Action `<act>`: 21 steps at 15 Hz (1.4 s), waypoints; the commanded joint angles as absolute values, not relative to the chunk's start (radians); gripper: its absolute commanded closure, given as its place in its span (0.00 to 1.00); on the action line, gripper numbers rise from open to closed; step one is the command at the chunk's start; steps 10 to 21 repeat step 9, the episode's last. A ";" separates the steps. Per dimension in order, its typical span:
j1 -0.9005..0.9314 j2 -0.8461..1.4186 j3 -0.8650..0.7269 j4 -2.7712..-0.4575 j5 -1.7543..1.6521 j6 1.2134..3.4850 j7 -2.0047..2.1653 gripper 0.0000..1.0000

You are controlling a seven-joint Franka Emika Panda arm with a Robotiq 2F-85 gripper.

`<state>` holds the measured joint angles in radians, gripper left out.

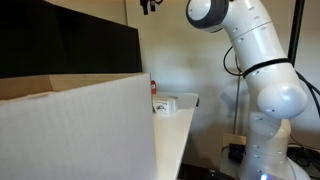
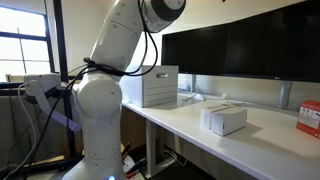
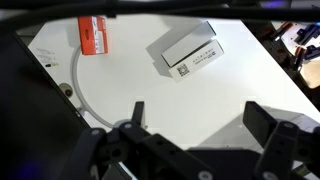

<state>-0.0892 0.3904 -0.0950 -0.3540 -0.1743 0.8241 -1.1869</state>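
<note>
— Two dark fingers (image 3: 135, 118) enter along the lower edge of the wrist view. How does the gripper (image 3: 194, 108) stand?

— Spread wide, with nothing held. Only the bare white table (image 3: 240, 85) shows in the gap between the jaws. The gripper hangs above the surface and touches nothing.

— Which object lies nearest to it?

— The white box (image 3: 185, 52), a flat carton lying on the table. In the wrist view it sits at a slant with a printed label on one face, apart from the fingers and toward the top of the picture. In an exterior view the white box (image 2: 224, 119) rests near the table's front edge.

— What surrounds it?

— A red box (image 3: 92, 35) lies on the same table, well apart from the white one. In an exterior view the red box (image 2: 309, 118) is cut off by the picture's edge.

— And farther out?

— A large pale box (image 2: 150, 85) stands at the end of the table next to the robot. Dark screens (image 2: 240, 45) run along the wall behind the table. The white arm (image 2: 125, 45) rises beside the table's end and bends up out of the picture. In an exterior view the large pale box (image 1: 75, 130) fills the foreground and hides much of the tabletop.
</note>
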 commanded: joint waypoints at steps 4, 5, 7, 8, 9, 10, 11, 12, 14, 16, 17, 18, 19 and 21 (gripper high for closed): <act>-0.069 0.350 -0.076 -0.360 -0.181 0.779 -1.168 0.00; -0.067 0.348 -0.075 -0.359 -0.181 0.778 -1.167 0.00; -0.067 0.348 -0.075 -0.360 -0.181 0.778 -1.167 0.00; -0.067 0.349 -0.075 -0.360 -0.181 0.778 -1.167 0.00; -0.067 0.349 -0.075 -0.360 -0.181 0.778 -1.167 0.00; -0.067 0.349 -0.075 -0.360 -0.181 0.778 -1.167 0.00; -0.067 0.349 -0.075 -0.360 -0.181 0.778 -1.167 0.00; -0.067 0.349 -0.075 -0.360 -0.181 0.778 -1.167 0.00; -0.067 0.349 -0.075 -0.360 -0.181 0.778 -1.167 0.00; -0.067 0.349 -0.075 -0.360 -0.181 0.778 -1.167 0.00; -0.067 0.349 -0.075 -0.360 -0.181 0.778 -1.167 0.00; -0.067 0.349 -0.075 -0.360 -0.181 0.778 -1.167 0.00; -0.067 0.349 -0.075 -0.360 -0.181 0.778 -1.167 0.00; -0.067 0.349 -0.075 -0.360 -0.181 0.778 -1.167 0.00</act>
